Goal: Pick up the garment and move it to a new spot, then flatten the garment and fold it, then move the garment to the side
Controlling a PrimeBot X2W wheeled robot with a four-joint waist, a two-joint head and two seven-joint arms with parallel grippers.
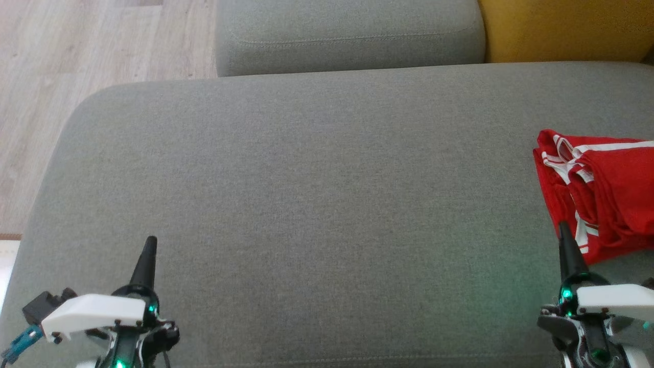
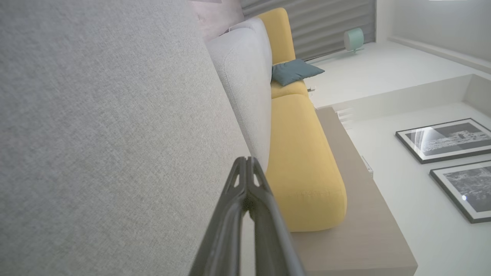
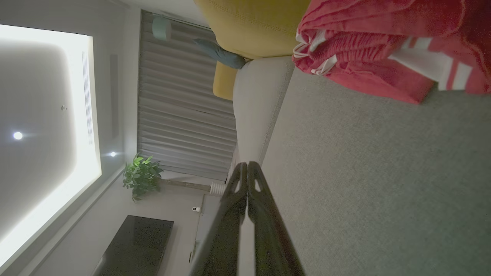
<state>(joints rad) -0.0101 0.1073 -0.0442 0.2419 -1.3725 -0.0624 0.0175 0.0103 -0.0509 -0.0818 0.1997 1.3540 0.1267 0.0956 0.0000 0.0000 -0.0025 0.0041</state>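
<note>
"Fingers of the left gripper [image 2: 245,159] sat closest to the lens. How were they set?"

"Pressed together at the tips with nothing between them, poised over the grey seat cushion [image 1: 327,204] near its front left corner. In the head view the picture's bottom edge cut off the gripper's body."

"And the right gripper [image 3: 247,164]?"

"The same: tips closed on each other, empty, over the cushion's front right part."

"Where was the garment [image 1: 608,194]?"

"It lay folded in a red bundle with white stripes at the cushion's right side. The head view's edge cut it off, so I couldn't tell how far it ran. I couldn't make out what kind of garment it was either."

"Was the right gripper touching it?"

"From the head, its finger overlapped the bundle's near corner. From the right wrist, bare cushion showed between the tips and the cloth — so they were apart, though near."

"Anything behind?"

"A grey back cushion [image 1: 347,36] ran along the seat cushion's far edge, with a yellow cushion [image 1: 562,30] beside it, mostly cropped. Wooden floor [image 1: 76,61] showed past the seat cushion's left edge."
</note>
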